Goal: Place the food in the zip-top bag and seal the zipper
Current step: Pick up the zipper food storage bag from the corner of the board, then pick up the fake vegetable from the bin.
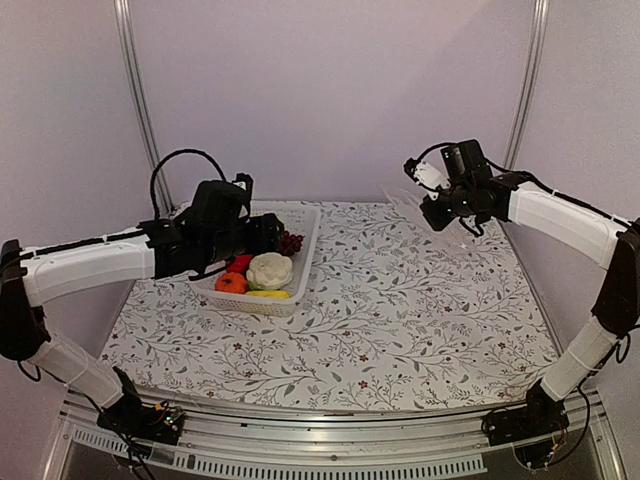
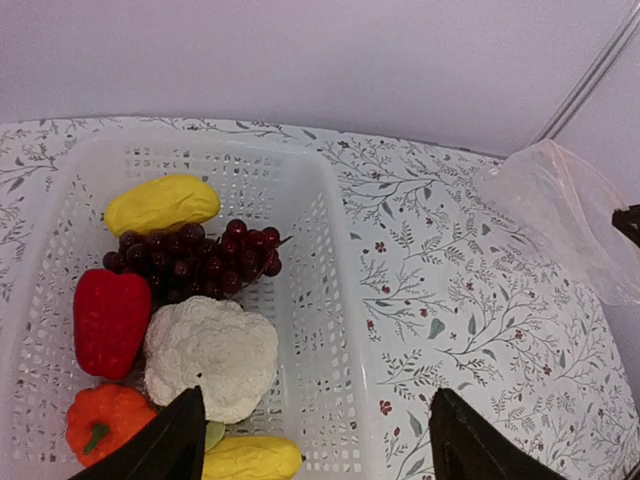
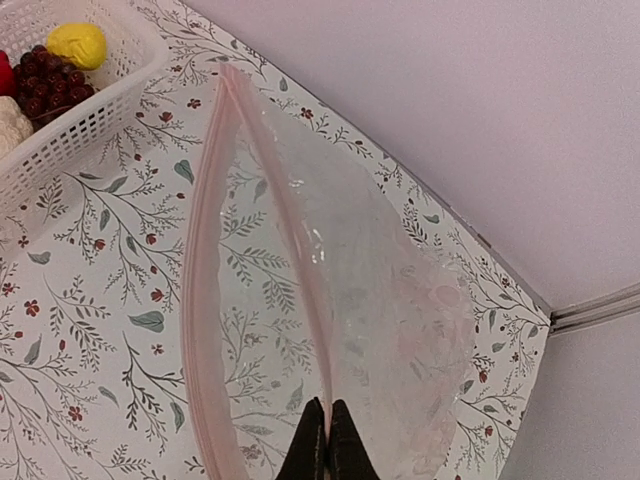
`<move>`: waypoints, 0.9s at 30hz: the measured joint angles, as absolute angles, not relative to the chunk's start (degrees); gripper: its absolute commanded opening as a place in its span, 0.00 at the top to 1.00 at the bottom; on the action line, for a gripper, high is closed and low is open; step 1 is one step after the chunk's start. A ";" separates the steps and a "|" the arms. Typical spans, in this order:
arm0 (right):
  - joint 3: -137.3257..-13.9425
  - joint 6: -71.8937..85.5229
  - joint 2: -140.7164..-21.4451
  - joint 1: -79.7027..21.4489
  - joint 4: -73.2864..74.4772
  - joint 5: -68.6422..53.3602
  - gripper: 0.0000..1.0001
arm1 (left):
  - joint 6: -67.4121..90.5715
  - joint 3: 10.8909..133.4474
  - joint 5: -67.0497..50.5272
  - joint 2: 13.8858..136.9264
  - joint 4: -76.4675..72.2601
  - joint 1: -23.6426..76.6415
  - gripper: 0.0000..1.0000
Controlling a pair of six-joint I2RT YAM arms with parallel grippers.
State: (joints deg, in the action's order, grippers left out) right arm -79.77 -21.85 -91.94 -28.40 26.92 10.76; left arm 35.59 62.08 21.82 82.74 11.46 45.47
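We see the left claw [image 2: 318,395] spread open above the white basket [image 2: 320,230] holding the food [image 2: 210,350]. The right claw [image 3: 326,440] is clenched on the zip-top bag [image 3: 380,310] at its zipper [image 3: 290,245], holding it up over the worktop [image 1: 400,320].

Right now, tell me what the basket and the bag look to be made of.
The basket: probably rigid white plastic, matte, judging by its moulded slotted walls. The zip-top bag: thin clear plastic film, glossy, crinkled and see-through, with a thicker-looking pinkish zipper along its mouth.
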 measured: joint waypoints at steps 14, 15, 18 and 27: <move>-81.69 -21.71 -93.67 -20.95 26.02 -5.50 1.00 | 21.89 70.94 13.32 91.48 15.33 35.51 0.15; -81.69 -21.76 -93.65 -20.69 25.93 -5.98 1.00 | 21.82 71.85 12.47 92.84 16.88 35.14 0.13; -81.67 -21.82 -93.67 -20.21 25.65 -7.31 1.00 | 21.15 74.52 10.28 97.06 22.61 34.57 0.11; -79.94 -21.87 -93.67 -20.25 25.50 -10.17 1.00 | 19.44 77.28 4.93 101.23 34.15 34.04 0.14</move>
